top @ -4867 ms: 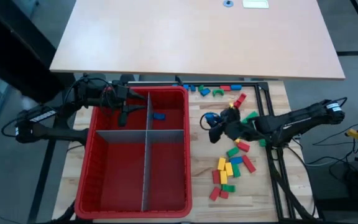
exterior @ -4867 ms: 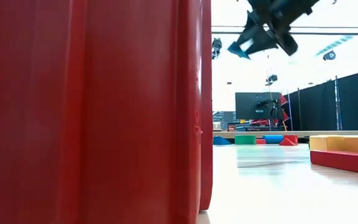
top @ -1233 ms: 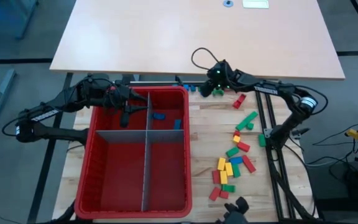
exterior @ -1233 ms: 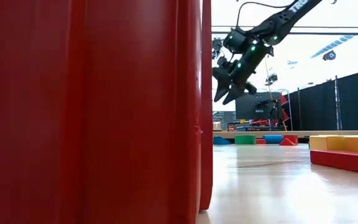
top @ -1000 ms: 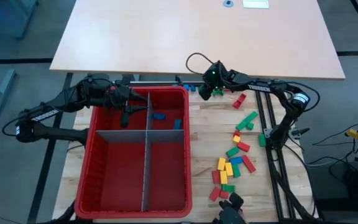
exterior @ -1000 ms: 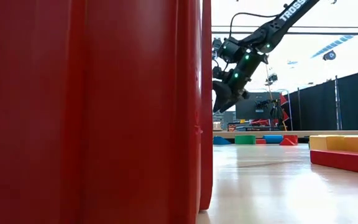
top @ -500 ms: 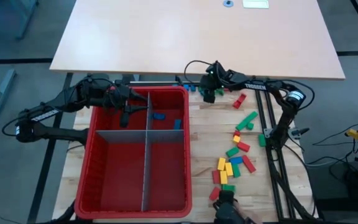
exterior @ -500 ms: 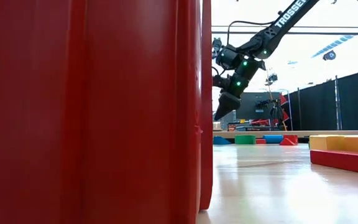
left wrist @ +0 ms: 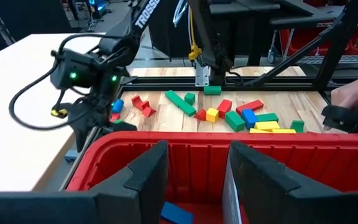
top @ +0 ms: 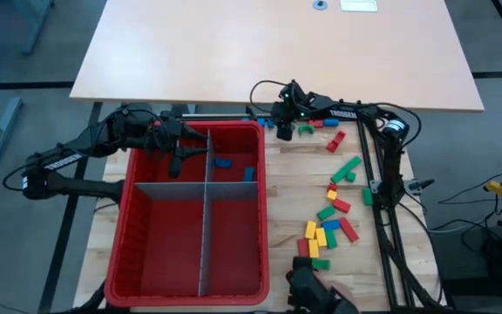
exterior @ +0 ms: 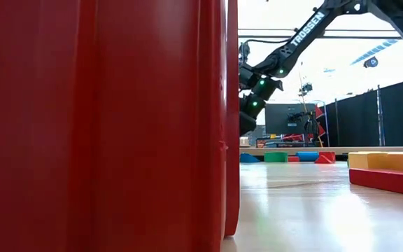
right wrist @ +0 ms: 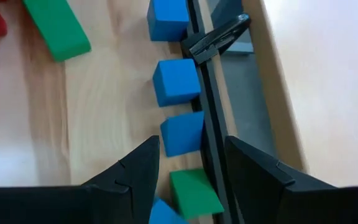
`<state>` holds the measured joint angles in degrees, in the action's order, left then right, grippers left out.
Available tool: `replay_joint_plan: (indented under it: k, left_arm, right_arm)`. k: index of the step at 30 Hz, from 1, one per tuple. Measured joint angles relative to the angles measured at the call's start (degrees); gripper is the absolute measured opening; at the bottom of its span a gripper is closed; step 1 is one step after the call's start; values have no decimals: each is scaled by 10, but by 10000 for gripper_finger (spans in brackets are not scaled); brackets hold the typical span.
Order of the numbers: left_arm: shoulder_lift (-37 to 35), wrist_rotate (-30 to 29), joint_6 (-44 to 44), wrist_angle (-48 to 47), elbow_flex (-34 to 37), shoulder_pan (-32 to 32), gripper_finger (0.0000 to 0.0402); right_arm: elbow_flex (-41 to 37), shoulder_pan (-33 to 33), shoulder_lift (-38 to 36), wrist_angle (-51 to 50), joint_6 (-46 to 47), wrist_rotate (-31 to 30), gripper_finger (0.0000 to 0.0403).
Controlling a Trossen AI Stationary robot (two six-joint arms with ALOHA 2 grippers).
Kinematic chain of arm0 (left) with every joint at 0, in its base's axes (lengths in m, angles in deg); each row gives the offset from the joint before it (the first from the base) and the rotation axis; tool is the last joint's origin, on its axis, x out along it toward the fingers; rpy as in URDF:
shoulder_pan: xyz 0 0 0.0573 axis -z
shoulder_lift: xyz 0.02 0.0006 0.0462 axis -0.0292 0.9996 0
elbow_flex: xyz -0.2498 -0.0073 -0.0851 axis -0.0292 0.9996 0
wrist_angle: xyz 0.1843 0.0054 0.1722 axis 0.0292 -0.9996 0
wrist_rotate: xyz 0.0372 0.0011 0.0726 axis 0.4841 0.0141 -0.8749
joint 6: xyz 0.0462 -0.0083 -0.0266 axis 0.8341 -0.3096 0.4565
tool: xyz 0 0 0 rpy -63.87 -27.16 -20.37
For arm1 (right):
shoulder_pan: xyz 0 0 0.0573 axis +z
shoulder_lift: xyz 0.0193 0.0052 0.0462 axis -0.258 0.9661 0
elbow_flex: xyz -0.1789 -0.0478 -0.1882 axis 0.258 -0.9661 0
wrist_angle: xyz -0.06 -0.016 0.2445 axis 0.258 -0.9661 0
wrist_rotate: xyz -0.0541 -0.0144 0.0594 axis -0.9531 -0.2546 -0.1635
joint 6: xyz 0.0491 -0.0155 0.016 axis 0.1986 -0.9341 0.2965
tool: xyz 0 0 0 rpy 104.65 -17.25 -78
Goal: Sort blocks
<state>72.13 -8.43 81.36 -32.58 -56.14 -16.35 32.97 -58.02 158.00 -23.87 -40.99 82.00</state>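
My right gripper [right wrist: 191, 152] hangs open, pointing down, at the table's far edge [top: 283, 133], over a row of blocks lying along the black frame rail. A blue block [right wrist: 182, 134] lies at its fingertips and a green block [right wrist: 194, 193] between the fingers; I see no touch. My left gripper [left wrist: 194, 180] waits open over the far left compartment of the red bin [top: 146, 262]. Two blue blocks [top: 223, 162] lie in the far right compartment. Several red, green, yellow and blue blocks [top: 325, 231] lie loose on the wood right of the bin.
More blue blocks [right wrist: 176, 81] and a long green block [right wrist: 58, 28] lie beyond the right gripper. The black rail [right wrist: 207, 93] runs beside them. Grey dividers [top: 206, 218] split the bin. A person's hand [top: 314, 295] shows at the near edge. The bin wall [exterior: 103, 126] fills the low view's left.
My right gripper has gone toward the table's left edge along the far rail and come down, tipping from slanted to pointing down over the row of blue blocks. The hand at the near edge has shifted left. My left arm has kept still.
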Motion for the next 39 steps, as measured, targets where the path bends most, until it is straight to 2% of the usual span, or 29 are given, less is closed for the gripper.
replay_joint_plan:
  k: [6, 14, 29, 39]
  left_arm:
    - [0, 0, 0, -1, 0, 0, 154]
    - [0, 0, 0, -1, 0, 0, 159]
    - [0, -1, -1, -1, 0, 0, 156]
    - [0, -2, -3, -1, 0, 0, 163]
  right_arm:
    - [49, -1, 40, -40, -6, 10, 167]
    - [75, -1, 66, -45, -11, 13, 183]
    - [100, -1, 86, -46, -19, 12, 235]
    - [100, -1, 95, -48, -13, 13, 235]
